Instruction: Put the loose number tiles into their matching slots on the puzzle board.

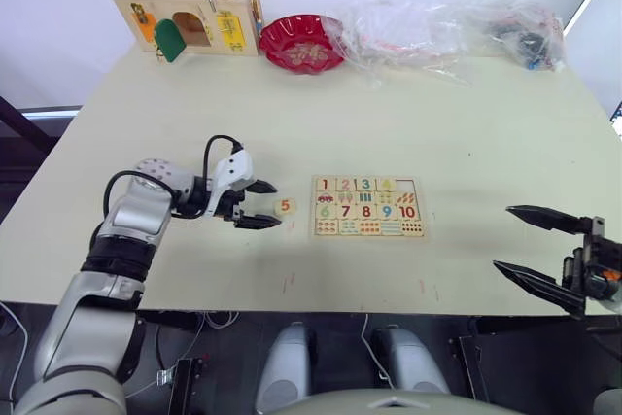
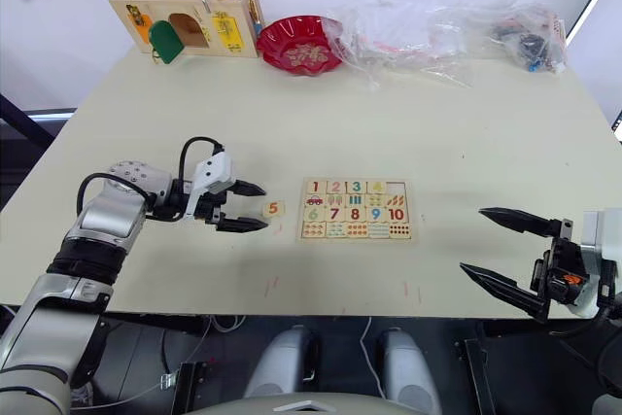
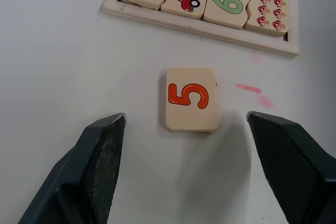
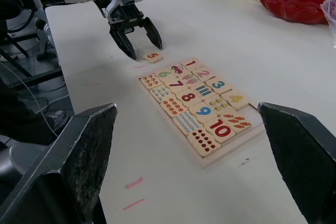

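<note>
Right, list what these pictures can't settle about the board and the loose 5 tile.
- Puzzle board: the left wrist view cuts it at the edge, leaving its near corner.
- Empty fifth slot: too small in the eye views to confirm its outline.
- Counting pictures: too small to count in the eye views.
- 5 tile: underside hidden against the table.

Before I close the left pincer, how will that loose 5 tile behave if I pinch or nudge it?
The 5 tile looks like a flat, rigid slab of wood, so probably stiff and light. Lying flat on the smooth table, it would likely slide rather than roll or tip. Its low edges may give the open left pincer little to grip.
</note>
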You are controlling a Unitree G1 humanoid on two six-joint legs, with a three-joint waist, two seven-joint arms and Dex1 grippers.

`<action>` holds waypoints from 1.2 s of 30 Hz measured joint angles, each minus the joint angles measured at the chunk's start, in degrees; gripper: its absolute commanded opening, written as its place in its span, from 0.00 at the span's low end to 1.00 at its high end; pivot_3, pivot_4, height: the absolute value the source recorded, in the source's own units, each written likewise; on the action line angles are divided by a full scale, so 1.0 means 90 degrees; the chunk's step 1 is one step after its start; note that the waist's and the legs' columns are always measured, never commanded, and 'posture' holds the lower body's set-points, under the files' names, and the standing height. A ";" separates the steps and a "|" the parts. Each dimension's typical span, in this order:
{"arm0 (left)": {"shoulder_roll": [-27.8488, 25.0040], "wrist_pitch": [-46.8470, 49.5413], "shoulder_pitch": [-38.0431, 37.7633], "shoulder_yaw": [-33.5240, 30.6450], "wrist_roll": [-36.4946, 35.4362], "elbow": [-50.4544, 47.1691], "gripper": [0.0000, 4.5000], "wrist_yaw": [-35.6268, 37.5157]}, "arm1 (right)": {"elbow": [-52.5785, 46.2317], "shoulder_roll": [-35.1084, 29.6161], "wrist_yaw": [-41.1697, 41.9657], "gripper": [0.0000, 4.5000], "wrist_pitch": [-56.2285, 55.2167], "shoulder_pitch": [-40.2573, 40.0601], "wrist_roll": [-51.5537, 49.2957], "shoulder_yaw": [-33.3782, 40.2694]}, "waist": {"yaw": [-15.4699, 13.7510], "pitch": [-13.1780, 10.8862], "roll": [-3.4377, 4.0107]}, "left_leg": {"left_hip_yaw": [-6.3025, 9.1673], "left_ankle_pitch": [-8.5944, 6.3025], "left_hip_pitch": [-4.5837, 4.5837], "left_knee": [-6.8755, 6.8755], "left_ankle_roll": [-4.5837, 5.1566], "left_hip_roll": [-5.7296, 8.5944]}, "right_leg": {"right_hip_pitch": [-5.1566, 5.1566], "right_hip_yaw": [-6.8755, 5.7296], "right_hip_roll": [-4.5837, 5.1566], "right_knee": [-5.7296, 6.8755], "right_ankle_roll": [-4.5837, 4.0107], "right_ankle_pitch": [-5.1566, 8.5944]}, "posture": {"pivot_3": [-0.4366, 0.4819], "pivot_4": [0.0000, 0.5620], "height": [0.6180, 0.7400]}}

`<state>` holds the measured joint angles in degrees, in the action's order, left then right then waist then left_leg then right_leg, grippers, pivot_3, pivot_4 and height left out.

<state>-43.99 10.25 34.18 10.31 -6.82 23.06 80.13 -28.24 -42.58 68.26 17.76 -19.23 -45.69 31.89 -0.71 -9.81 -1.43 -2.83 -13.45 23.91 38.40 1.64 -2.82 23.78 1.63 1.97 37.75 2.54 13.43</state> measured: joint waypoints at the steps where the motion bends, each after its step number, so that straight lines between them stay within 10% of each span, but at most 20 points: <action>1: 0.0016 -0.0010 0.0005 0.0000 0.0007 0.0004 0.71 -0.0006 | 0.0000 0.0014 -0.0008 1.00 -0.0030 0.0000 0.0009 -0.0009 | -0.0001 0.0000 0.0000 | 0.0001 0.0000 0.0000 0.0000 0.0000 0.0000 | 0.0000 -0.0001 0.0000 0.0000 -0.0001 0.0000 | 0.48 0.27 1.00; 11: 0.0131 -0.0122 0.0005 -0.0001 0.0056 0.0011 0.71 -0.0043 | 0.0000 0.0019 -0.0085 1.00 -0.0055 0.0003 0.0044 -0.0155 | -0.0002 0.0000 0.0000 | 0.0001 0.0000 0.0000 0.0000 0.0000 0.0002 | -0.0002 -0.0001 0.0001 0.0000 -0.0002 -0.0002 | 0.48 0.27 1.00; 17: 0.0173 -0.0236 0.0005 -0.0004 0.0083 0.0036 0.23 -0.0048 | 0.0000 0.0019 -0.0142 1.00 -0.0055 0.0007 0.0045 -0.0184 | -0.0002 0.0000 0.0000 | 0.0001 0.0000 0.0000 0.0000 0.0000 0.0002 | -0.0003 -0.0001 0.0001 0.0000 -0.0002 -0.0002 | 0.48 0.27 1.00; 36: -0.0313 0.1738 0.1670 0.0731 0.0188 -0.1327 0.22 0.0750 | -0.0056 0.0292 -0.0561 1.00 -0.0224 -0.0069 0.0091 -0.0136 | -0.0033 -0.0006 -0.0010 | 0.0022 0.0001 0.0009 0.0009 0.0000 0.0011 | -0.0008 -0.0006 -0.0009 0.0002 0.0022 0.0009 | 0.48 0.27 1.00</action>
<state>-46.81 25.90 49.21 16.89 -5.13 11.12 86.89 -28.75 -39.95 63.21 15.74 -19.85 -44.87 30.67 -1.01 -9.87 -1.52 -2.63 -13.44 23.99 38.47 1.64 -2.72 23.71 1.58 1.89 37.77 2.74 13.52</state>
